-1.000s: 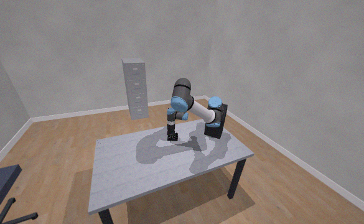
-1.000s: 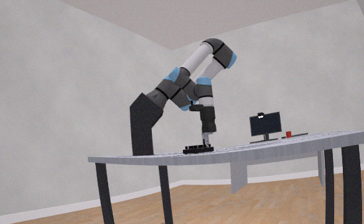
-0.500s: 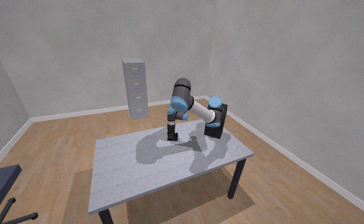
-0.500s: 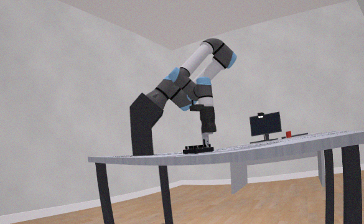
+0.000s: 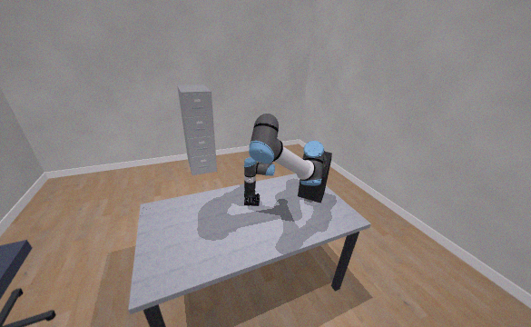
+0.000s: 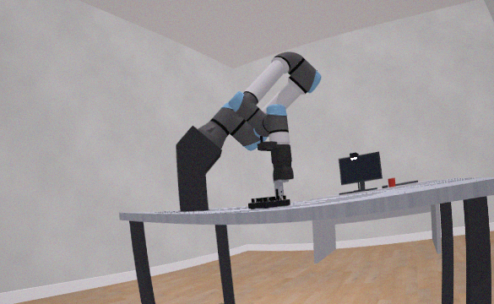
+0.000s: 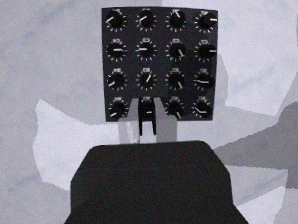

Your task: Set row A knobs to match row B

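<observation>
Sixteen knobs (image 6: 260,198) (image 7: 146,50) on one box (image 5: 251,203) (image 6: 268,204) (image 7: 131,65)

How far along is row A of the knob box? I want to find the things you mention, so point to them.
Partway, by the wrist view. A2 (image 7: 175,108) already looks matched to B2 (image 7: 176,80): both lines slant alike. In hand: the gripper (image 5: 250,199) (image 6: 279,198) (image 7: 146,109) is shut on A3 (image 7: 148,108), whose line lies nearly sideways, while B3's (image 7: 146,80) slants frontward, so turning remains. A1 (image 7: 202,108) and A4 (image 7: 118,108) look near their row B partners, but I can't confirm the exact marks.

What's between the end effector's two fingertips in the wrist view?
In the wrist view, one knob of the knob box sits between the end effector's fingertips.
</observation>
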